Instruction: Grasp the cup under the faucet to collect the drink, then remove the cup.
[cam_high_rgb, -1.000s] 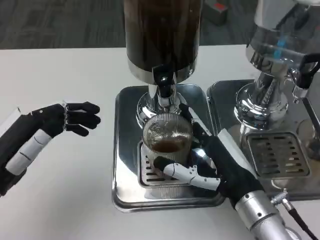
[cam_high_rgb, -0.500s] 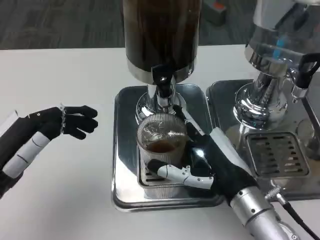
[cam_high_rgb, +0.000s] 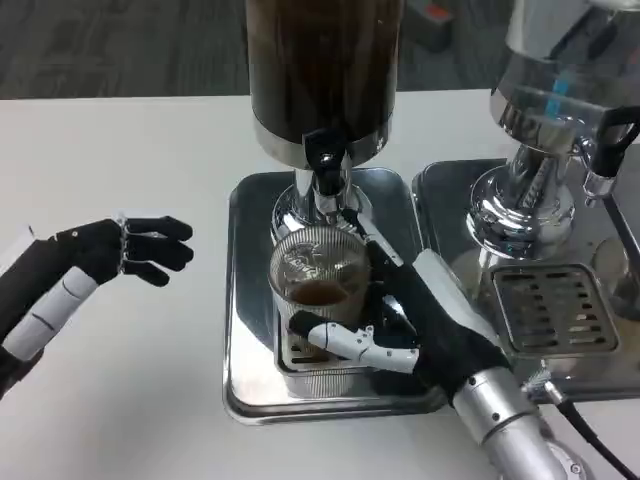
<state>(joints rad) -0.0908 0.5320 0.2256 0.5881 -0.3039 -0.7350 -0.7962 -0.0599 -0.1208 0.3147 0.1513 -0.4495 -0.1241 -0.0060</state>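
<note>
No readable text, label, brand, number or sign was found anywhere in the head view. The dark dispenser (cam_high_rgb: 322, 70), the ribbed glass cup (cam_high_rgb: 318, 280) and the steel drip tray (cam_high_rgb: 250, 300) were seen to be without legible marks, and nothing legible was carried by the machine at the right (cam_high_rgb: 560, 130).

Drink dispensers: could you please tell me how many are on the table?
2: the dark drink dispenser stands centre, above the cup; the clear dispenser stands at the right, partly cropped. Others could sit outside the frame.

The dispenser (cam_high_rgb: 322, 70) is cut off by the top edge; the cup (cam_high_rgb: 318, 285) hides part of the drip grate (cam_high_rgb: 300, 355).
</note>
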